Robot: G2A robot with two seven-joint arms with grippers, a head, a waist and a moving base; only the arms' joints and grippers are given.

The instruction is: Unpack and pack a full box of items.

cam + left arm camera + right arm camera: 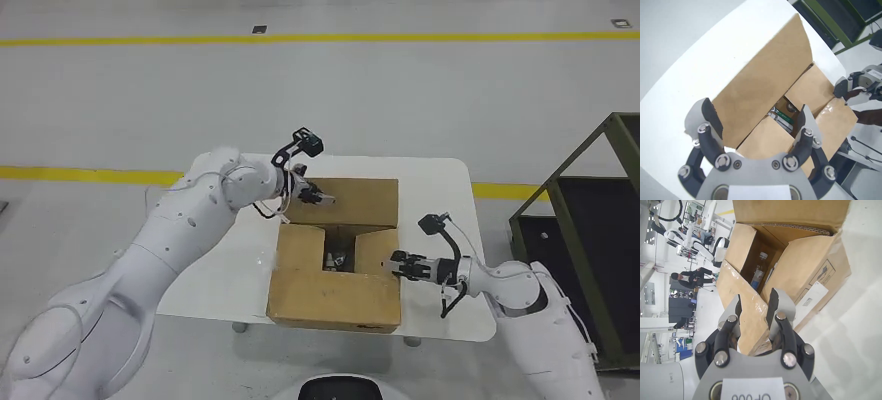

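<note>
A brown cardboard box (335,255) stands on the white table (440,195) with its flaps partly open. My left gripper (759,117) hovers open over the far flap (761,75), one finger (712,117) touching that flap's corner. My right gripper (755,308) is partly open around the corner of the taped near flap (734,285), which it holds raised. Through the gap I see a clear bottle (759,273) and a green and white tube (784,118) inside. From above, my left gripper (315,195) is at the far flap and my right gripper (395,265) is at the box's right side.
A green metal frame (590,200) stands on the floor right of the table. Bare table surface lies left of the box (240,270) and along its right edge (460,300).
</note>
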